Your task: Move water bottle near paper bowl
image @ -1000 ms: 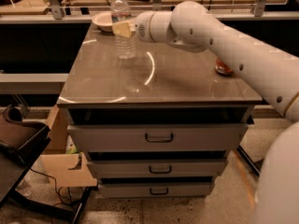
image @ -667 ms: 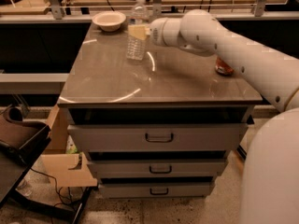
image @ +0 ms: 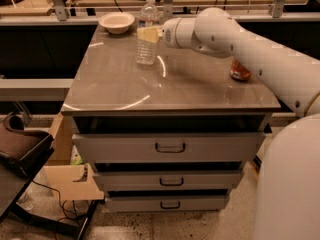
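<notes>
my gripper (image: 149,34), clamped on the upright water bottle (image: 146,51), near the paper bowl (image: 116,22) at the table (image: 190,89) back edge. risk: pushing too far left nudges the light bowl off.

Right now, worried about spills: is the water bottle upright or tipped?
Upright: water bottle is vertical, cap on top, tool clasping its label.
</notes>
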You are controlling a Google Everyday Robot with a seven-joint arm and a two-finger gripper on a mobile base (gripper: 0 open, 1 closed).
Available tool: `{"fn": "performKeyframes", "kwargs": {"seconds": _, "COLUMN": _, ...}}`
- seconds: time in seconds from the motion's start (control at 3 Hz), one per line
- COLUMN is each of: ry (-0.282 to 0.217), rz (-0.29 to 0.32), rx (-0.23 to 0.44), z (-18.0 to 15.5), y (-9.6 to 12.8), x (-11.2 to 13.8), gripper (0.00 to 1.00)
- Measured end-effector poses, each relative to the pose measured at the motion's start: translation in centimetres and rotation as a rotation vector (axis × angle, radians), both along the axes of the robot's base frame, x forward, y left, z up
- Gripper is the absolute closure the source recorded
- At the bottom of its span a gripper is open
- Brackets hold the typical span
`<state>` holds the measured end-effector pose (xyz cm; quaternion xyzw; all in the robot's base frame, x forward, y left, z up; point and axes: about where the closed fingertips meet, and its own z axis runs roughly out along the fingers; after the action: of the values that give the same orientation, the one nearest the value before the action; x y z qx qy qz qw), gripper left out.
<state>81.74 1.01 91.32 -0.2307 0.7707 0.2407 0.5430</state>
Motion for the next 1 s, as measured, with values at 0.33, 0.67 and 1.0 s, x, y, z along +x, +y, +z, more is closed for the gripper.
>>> {"fn": "performKeyframes", "kwargs": {"seconds": 0.33, "ry": -0.03, "rz": -0.022, "rx": -0.004, "z": 2.0, "y": -1.5, "x": 1.1, "gripper": 1.0}}
{"fn": "performKeyframes", "kwargs": {"seconds": 0.67, "ry": -0.065, "rz": -0.05, "rx": -0.02, "z": 4.7, "y": -2.9, "x": 3.2, "gripper": 1.0}}
{"fn": "performKeyframes", "kwargs": {"seconds": 1.0, "ry": -0.094, "rz": -0.089, "rx": -0.018, "z": 6.6, "y": -3.7, "x": 5.5, "gripper": 1.0}}
